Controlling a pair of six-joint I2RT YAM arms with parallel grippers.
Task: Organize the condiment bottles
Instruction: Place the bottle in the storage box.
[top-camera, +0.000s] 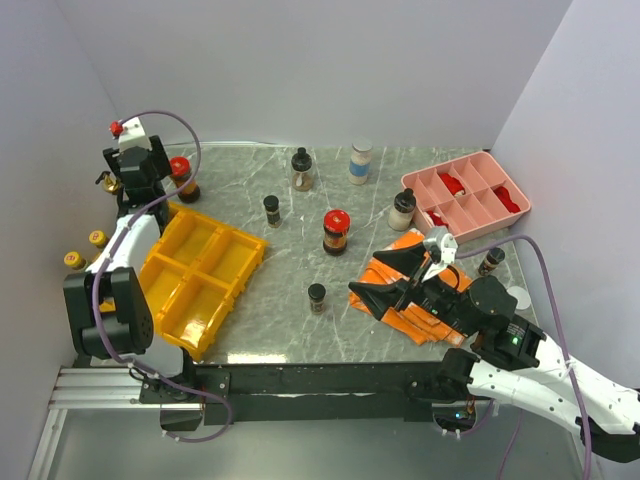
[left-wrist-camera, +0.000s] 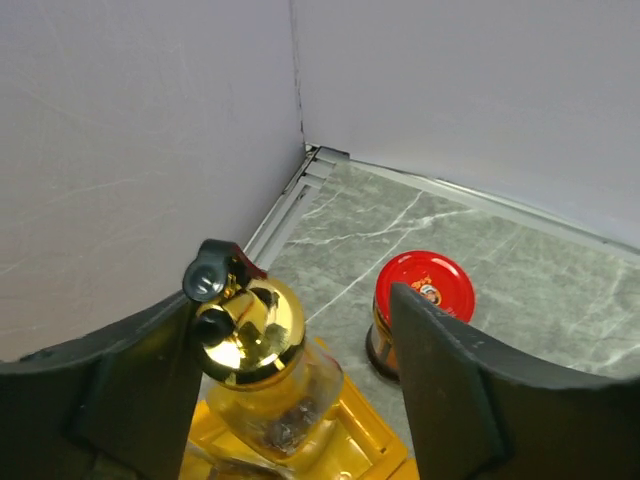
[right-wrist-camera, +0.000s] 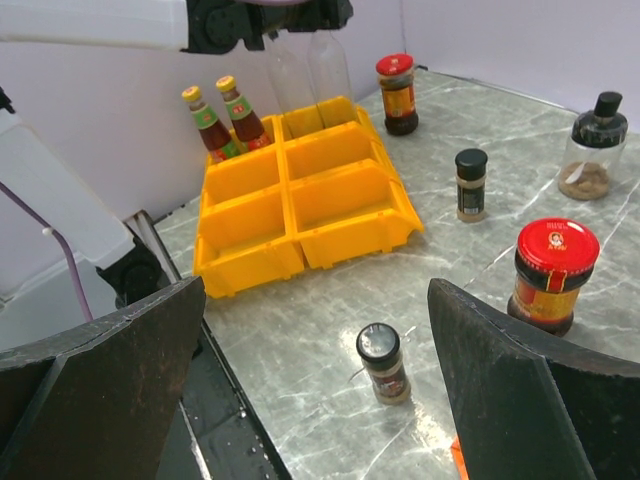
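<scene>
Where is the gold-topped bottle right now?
In the left wrist view, the gold-topped bottle sits between the left hand's fingers, at the yellow bins' corner, beside a red-lidded jar.

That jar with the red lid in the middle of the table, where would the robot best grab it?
Probably the middle red-lidded jar by its glass body just under the lid, from the near right side: it stands upright, with nothing touching it, and the right arm's fingers stand open near it.

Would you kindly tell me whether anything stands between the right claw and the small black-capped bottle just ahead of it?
Nothing visible does. Only bare tabletop lies between the open right claw and the small black-capped bottle; the red-lidded jar stands off to the side.
</scene>
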